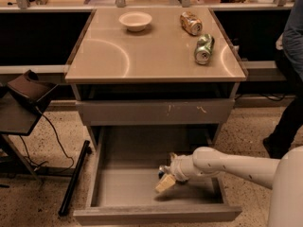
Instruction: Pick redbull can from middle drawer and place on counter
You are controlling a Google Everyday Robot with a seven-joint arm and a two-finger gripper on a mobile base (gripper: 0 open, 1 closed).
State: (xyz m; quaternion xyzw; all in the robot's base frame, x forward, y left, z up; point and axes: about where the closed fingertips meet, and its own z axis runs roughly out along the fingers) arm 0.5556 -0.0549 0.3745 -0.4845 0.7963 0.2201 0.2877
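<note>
The middle drawer (118, 188) is pulled open below the counter (151, 56), and its bare floor shows. My gripper (164, 178) is down inside the drawer, right of its centre, reaching in from the right on the white arm (227, 164). A pale fingertip (165, 183) points down at the drawer floor. A small dark, silvery shape (162, 169) sits right at the gripper; I cannot tell if it is the redbull can. No blue-and-silver can shows plainly anywhere else.
On the counter lie a white bowl (135, 20), an orange-brown can (191, 22) and a green can (204, 48). The scratched drawer front (156, 111) above is closed. A black stand (23, 98) is left; a person (291, 79) stands right.
</note>
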